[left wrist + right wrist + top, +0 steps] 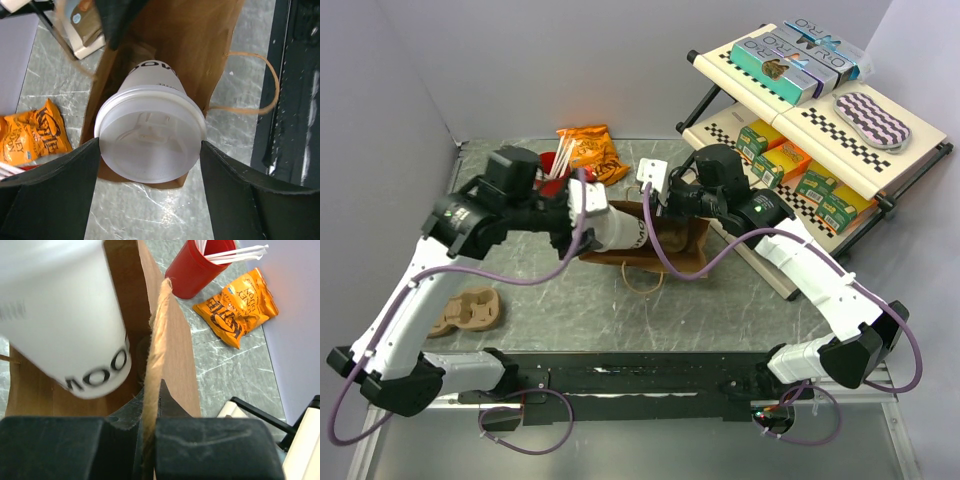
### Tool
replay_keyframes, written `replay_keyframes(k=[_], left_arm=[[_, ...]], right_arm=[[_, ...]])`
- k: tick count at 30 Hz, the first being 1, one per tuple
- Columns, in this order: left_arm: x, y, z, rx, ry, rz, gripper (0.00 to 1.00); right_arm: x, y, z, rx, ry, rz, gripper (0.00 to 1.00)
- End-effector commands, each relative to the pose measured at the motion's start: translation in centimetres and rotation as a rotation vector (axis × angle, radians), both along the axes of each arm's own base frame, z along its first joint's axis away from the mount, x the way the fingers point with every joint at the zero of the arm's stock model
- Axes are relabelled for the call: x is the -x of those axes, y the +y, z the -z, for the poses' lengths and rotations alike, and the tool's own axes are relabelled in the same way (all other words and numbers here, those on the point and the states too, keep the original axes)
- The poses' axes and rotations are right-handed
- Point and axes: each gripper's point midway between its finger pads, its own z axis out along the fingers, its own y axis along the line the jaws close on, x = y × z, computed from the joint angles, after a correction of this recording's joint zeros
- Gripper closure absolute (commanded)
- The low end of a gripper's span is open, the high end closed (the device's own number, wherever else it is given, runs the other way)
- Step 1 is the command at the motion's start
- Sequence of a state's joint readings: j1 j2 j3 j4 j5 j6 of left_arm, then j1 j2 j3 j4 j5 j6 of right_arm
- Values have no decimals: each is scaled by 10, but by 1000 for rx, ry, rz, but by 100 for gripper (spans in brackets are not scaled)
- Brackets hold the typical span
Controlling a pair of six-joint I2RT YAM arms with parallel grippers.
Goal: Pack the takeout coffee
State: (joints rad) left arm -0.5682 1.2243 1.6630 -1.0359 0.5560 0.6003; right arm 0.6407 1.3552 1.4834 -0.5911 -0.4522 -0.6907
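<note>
The takeout coffee (612,236), a white paper cup with a white domed lid (150,142), lies sideways in my left gripper (588,215). The gripper's fingers (55,195) press on both sides of the lid, so it is shut on the cup. The cup's base points into the open mouth of the brown paper bag (670,245), which stands on the table. My right gripper (660,205) is shut on the bag's twisted paper handle (155,340) and holds the mouth open. In the right wrist view the cup (65,315) sits at the bag's opening.
A red cup with white sticks (552,165) and an orange chip packet (592,152) are behind the bag. A brown pulp carrier tray (468,310) lies at the left front. A tilted shelf rack of boxes (810,110) stands at the back right.
</note>
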Motion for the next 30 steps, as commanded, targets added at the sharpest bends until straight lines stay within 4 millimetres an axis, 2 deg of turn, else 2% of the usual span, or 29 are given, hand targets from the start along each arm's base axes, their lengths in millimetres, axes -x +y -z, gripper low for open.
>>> replay_keyframes(k=[1,7,12,13,22,27,30], left_arm=[[-18,-16,1,-59,-149,-1,99],[-34,-18,10,-152,-280,-2,99],[-36,-16,15,-210,-404,30,99],[-35,-17,22,-226,-406,42,99],[-38,-23,36,-283,-443,66,99],[-35,-30,57,-370,-459,132,99],[-31,-37,63,-384,-480,171,99]], right_arm=[[4,-3,-24,-58,-33,8,100],[5,-3,-23,-60,-33,11,100],[4,-3,-25,-69,-32,18,100],[3,-3,-26,-72,-30,24,100],[6,0,-33,-80,-34,-6,100],[7,-1,-31,-80,-33,3,100],[7,-1,-31,-84,-34,7,100]])
